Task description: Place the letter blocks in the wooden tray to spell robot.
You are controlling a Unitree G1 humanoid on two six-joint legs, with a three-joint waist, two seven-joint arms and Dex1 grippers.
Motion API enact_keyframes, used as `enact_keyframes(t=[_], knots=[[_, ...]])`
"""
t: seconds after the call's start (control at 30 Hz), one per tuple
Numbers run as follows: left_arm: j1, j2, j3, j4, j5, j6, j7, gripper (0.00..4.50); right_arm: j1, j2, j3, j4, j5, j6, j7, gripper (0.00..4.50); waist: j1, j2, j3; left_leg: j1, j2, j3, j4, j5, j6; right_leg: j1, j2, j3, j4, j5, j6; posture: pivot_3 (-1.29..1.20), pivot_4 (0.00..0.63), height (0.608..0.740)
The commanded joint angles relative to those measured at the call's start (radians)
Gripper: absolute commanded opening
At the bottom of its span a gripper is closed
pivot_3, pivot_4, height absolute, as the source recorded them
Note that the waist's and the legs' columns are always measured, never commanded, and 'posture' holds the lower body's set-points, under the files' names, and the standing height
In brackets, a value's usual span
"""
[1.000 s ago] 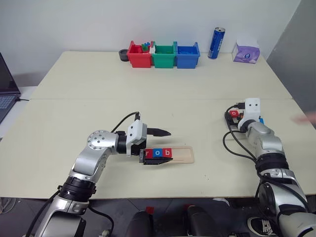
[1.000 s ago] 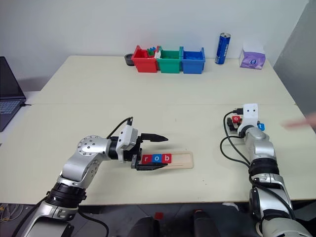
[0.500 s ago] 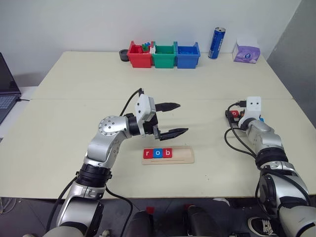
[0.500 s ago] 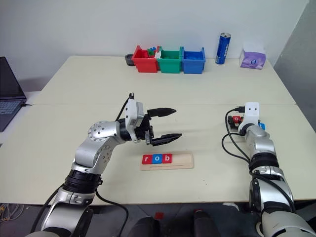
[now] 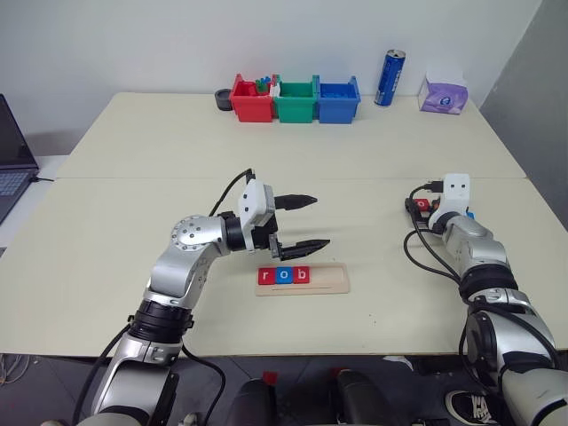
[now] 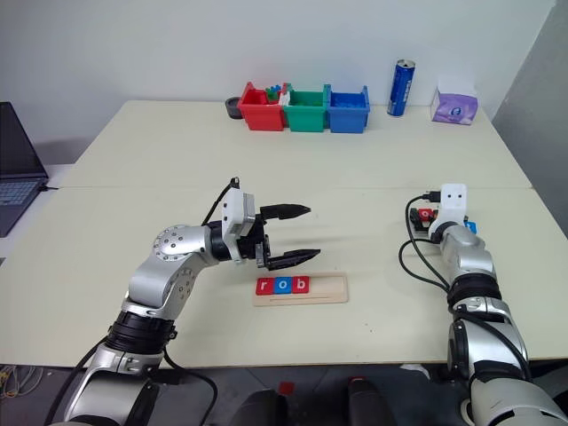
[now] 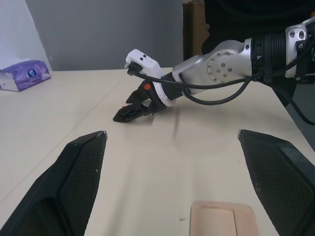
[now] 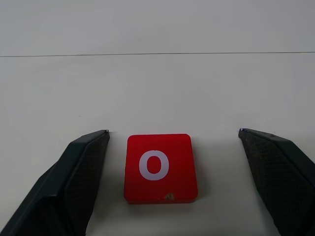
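Note:
The wooden tray lies near the table's front edge. In its left half sit three letter blocks: a red r, a blue o and a red b. My left gripper hovers open just above and behind them, pointing right, holding nothing. The tray's bare end lies below it in the left wrist view. At the right, my right gripper is open, its fingers on either side of a red o block flat on the table. A blue block lies beside that wrist.
Red, green and blue plastic bins stand in a row at the table's back. A blue can and a purple tissue box are to their right. A laptop sits off the table's left edge.
My left gripper has lifted off the tray's left end, leaving the r, o and b blocks there, and now hovers above them. A person's hand at the right edge has gone.

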Motion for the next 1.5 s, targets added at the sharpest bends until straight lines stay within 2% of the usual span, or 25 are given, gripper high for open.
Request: enact_keyframes(t=[0.03,0.23,0.27,0.37,0.57,0.7,0.8,0.83,1.0,1.07,1.17,1.33,1.5], knots=[[0.008,0.01,0.021,-0.036,-0.009,-0.008,0.004,4.5,0.004,-0.006,0.0,-0.004,-0.002,0.016,0.009,4.47,0.0,0.0,0.0,0.0,0.0,0.0,0.0,0.0,0.0,0.0,0.0,0.0,0.0,0.0,0.0,0.0,0.15,0.74],[0.024,0.01,0.018,-0.052,-0.011,-0.005,0.012,4.5,0.005,-0.008,0.001,0.003,-0.003,0.019,0.015,4.47,0.0,0.0,0.0,0.0,0.0,0.0,0.0,0.0,0.0,0.0,0.0,0.0,0.0,0.0,0.0,0.0,0.15,0.74],[0.025,0.01,0.018,-0.053,-0.011,-0.004,0.014,4.5,0.006,-0.008,0.001,0.003,-0.003,0.02,0.018,4.31,0.0,0.0,0.0,0.0,0.0,0.0,0.0,0.0,0.0,0.0,0.0,0.0,0.0,0.0,0.0,0.0,0.15,0.74],[0.025,0.009,0.019,-0.054,-0.012,-0.002,0.016,4.5,0.007,-0.007,0.001,0.004,-0.002,0.021,0.023,3.58,0.0,0.0,0.0,0.0,0.0,0.0,0.0,0.0,0.0,0.0,0.0,0.0,0.0,0.0,0.0,0.0,0.15,0.74],[0.024,0.008,0.02,-0.054,-0.013,-0.004,0.018,4.5,0.014,-0.005,0.001,-0.006,-0.002,0.024,0.026,1.49,0.0,0.0,0.0,0.0,0.0,0.0,0.0,0.0,0.0,0.0,0.0,0.0,0.0,0.0,0.0,0.0,0.15,0.74],[0.028,0.008,0.02,-0.059,-0.014,-0.003,0.019,4.5,0.036,-0.004,0.004,-0.045,-0.002,0.041,0.025,1.47,0.0,0.0,0.0,0.0,0.0,0.0,0.0,0.0,0.0,0.0,0.0,0.0,0.0,0.0,0.0,0.0,0.15,0.74],[0.033,0.012,0.021,-0.065,-0.015,0.001,0.019,4.5,0.094,-0.011,0.016,-0.173,-0.002,0.108,0.03,1.47,0.0,0.0,0.0,0.0,0.0,0.0,0.0,0.0,0.0,0.0,0.0,0.0,-0.001,0.0,0.0,0.0,0.15,0.74],[0.035,0.014,0.023,-0.068,-0.016,0.002,0.018,4.5,0.129,-0.013,0.019,-0.259,0.006,0.151,0.035,1.47,0.001,0.0,0.0,-0.001,0.001,-0.001,0.0,0.0,0.0,0.0,0.0,0.0,-0.001,0.0,0.0,0.0,0.15,0.74],[0.071,0.043,0.04,-0.111,-0.031,0.021,0.016,4.5,0.432,0.005,0.026,-0.95,0.084,0.538,-0.001,1.47,0.007,0.002,-0.001,-0.002,0.004,-0.003,-0.001,0.0,0.0,0.0,0.0,-0.002,-0.001,-0.001,0.001,0.0,0.15,0.74],[0.09,0.053,0.046,-0.132,-0.038,0.032,0.018,4.5,0.532,0.048,0.017,-1.195,0.107,0.703,-0.062,1.47,0.007,0.003,-0.002,-0.003,0.004,-0.004,-0.002,0.0,0.0,-0.001,-0.001,-0.002,-0.002,-0.001,0.001,0.0,0.15,0.74],[0.111,0.062,0.054,-0.154,-0.044,0.045,0.024,4.5,0.603,0.155,0.026,-1.426,0.116,0.882,-0.158,1.47,0.001,0.003,-0.001,-0.001,0.003,-0.003,-0.001,0.0,0.0,0.0,-0.001,-0.001,-0.001,-0.001,0.001,0.0,0.15,0.74],[0.134,0.077,0.059,-0.181,-0.054,0.062,0.029,4.5,0.668,0.307,0.11,-1.663,0.083,1.109,-0.274,1.47,0.001,0.003,-0.002,0.0,0.0,-0.004,-0.001,0.0,-0.001,0.0,0.002,-0.002,0.002,-0.001,0.001,0.0,0.15,0.74],[0.147,0.093,0.065,-0.195,-0.061,0.073,0.029,4.5,0.695,0.351,0.193,-1.734,0.059,1.197,-0.316,1.47,0.001,0.003,-0.002,-0.001,0.0,-0.004,-0.001,0.001,-0.001,-0.001,0.002,-0.002,0.0,-0.001,0.001,0.0,0.15,0.74]])
